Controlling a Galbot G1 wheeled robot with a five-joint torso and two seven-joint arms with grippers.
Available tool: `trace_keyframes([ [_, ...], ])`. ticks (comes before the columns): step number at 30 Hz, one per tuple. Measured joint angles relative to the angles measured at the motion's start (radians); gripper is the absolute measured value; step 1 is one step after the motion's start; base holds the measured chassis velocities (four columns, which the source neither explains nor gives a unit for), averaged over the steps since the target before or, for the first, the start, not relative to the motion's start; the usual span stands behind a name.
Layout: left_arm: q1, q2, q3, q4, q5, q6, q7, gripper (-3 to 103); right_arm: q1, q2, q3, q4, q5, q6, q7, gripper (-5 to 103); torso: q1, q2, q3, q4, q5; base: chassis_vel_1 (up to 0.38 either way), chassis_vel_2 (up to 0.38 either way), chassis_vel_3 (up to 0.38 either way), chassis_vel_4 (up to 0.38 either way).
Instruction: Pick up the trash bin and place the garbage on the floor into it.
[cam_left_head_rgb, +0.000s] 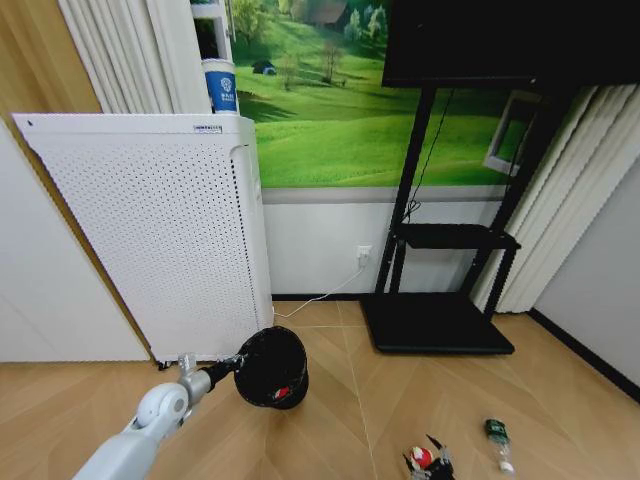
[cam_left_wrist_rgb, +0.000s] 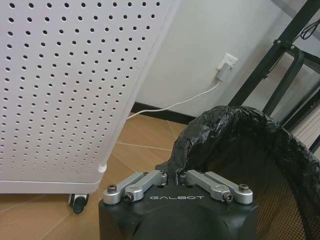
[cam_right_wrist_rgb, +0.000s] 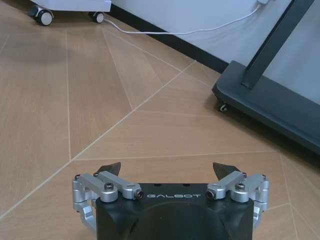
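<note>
The trash bin (cam_left_head_rgb: 272, 367), a small black mesh basket lined with a loose black bag, hangs tilted just above the floor (cam_left_head_rgb: 330, 420) beside the white perforated appliance (cam_left_head_rgb: 160, 240); it looks light and fairly stiff, so the rim is the sensible hold. The left hand (cam_left_wrist_rgb: 176, 176) is pinched on that rim and liner. The right hand (cam_right_wrist_rgb: 169, 170) hovers spread above bare floor, near the garbage (cam_left_head_rgb: 430, 462).
</note>
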Motion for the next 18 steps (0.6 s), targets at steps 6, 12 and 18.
trace_keyframes([
  [6, 0.003, 0.001, -0.001, 0.0, 0.001, -0.001, 0.0, 4, 0.0, 0.004, 0.001, -0.008, -0.009, 0.051, 0.002, 100, 0.0, 0.0, 0.0, 0.0, 0.0002, -0.038, -0.038, 0.044, 0.05],
  [12, 0.001, 0.001, 0.0, 0.001, 0.001, -0.001, 0.0, 4, -0.012, 0.002, 0.007, -0.031, -0.017, 0.095, -0.047, 100, 0.0, 0.0, 0.0, -0.0001, 0.0002, -0.033, -0.045, 0.036, 0.026],
  [18, 0.001, 0.0, 0.0, 0.002, 0.001, -0.003, 0.0, 4, 0.019, 0.002, -0.003, -0.127, -0.041, 0.086, -0.101, 100, 0.0, 0.0, 0.0, -0.0001, 0.0001, 0.0, 0.0, 0.0, 0.0],
])
